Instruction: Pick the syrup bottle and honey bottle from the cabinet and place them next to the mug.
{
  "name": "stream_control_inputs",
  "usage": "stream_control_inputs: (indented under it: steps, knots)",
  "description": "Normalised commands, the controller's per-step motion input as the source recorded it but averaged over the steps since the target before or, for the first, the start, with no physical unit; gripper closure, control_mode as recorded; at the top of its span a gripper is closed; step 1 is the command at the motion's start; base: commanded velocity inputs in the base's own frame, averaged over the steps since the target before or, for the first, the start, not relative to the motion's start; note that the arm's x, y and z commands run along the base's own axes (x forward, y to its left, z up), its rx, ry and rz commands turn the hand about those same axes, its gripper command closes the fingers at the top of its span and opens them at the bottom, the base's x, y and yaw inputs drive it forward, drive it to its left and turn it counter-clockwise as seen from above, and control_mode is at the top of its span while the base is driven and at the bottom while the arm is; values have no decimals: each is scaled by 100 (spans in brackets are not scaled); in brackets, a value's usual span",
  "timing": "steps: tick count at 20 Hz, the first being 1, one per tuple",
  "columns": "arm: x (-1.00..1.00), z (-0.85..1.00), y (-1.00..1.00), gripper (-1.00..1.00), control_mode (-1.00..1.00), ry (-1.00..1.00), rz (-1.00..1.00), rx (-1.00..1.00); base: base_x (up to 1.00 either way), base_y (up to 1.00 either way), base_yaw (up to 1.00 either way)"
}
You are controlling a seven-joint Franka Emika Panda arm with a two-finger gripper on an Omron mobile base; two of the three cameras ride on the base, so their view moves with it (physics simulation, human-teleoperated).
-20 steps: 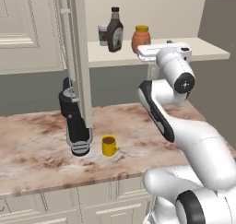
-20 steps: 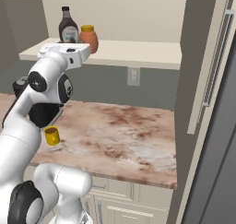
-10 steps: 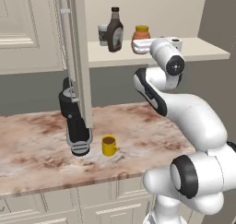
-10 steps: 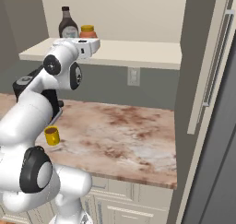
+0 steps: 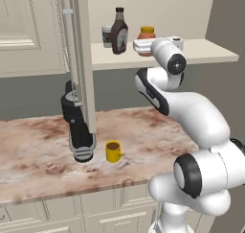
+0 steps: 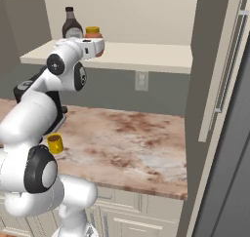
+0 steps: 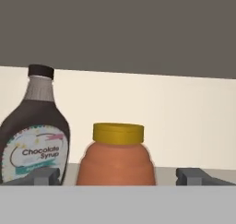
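**Hand spread in front of the honey on the shelf**

The hand (image 7: 117, 176) is raised to the cabinet (image 5: 81, 59) shelf and points at the honey (image 7: 115, 156). Its fingertips (image 7: 42, 176) stand wide apart, one on each side of the honey, with nothing pinched between them. In the left base view the hand (image 5: 143, 46) sits just in front of the honey (image 5: 147, 33), at the shelf's front edge.

The syrup (image 7: 33, 133) stands upright just beside the honey, on its left in the hand view, label facing the camera. Both bottles are upright on the shelf; from the right, the syrup (image 6: 72, 25) and honey (image 6: 93, 33) stand side by side behind the hand (image 6: 93, 47). A small paper cup (image 5: 107, 36) stands just behind the syrup (image 5: 119, 31).

The mug (image 5: 113, 152) sits on the bench (image 5: 43, 150) below, well apart from the bottles, near a dark appliance (image 5: 78, 126) beside the open cabinet door.
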Motion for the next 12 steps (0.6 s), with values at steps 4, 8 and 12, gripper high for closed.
stream_control_inputs:
  steps: [4,8,12]
  knots:
    - [0,1,0,-100,-100,0,2,0,0,0,0]
    - [0,2,0,-100,-100,0,1,0,0,0,0]
    - [23,3,0,-100,-100,3,0,0,0,0,0]
